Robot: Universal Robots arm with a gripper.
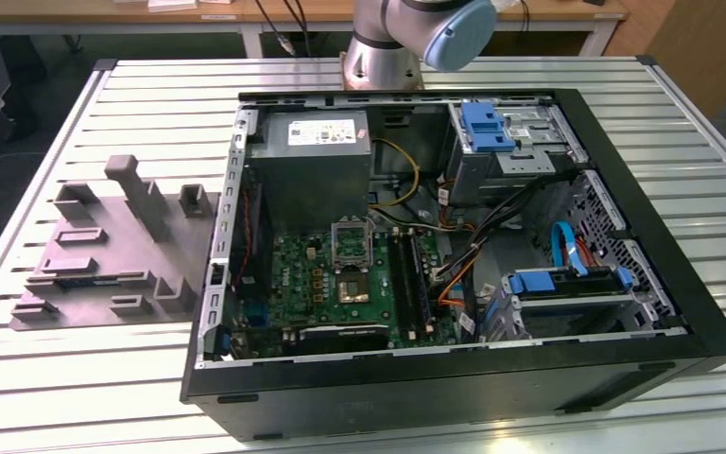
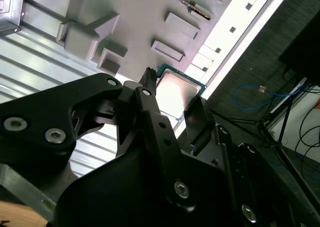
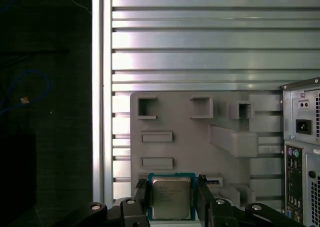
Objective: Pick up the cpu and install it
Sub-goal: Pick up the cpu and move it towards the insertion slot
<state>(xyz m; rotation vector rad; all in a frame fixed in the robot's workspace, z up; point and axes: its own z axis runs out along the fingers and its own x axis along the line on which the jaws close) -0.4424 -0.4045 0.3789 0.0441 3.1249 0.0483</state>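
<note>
The cpu, a small pale metal square with a green rim, sits between the two black fingers of my gripper, which is shut on its opposite edges. In the second wrist view the cpu shows the same way, pinched at the tips of the gripper. It hangs well above the grey plastic tray and looks large against it. In the exterior view the motherboard socket lies open inside the computer case, below the grey power-supply box.
The grey tray with upright blocks lies on the slatted metal table at the exterior view's left, beside the case. The arm's base stands behind the case. Cables and blue drive brackets crowd the case's other side.
</note>
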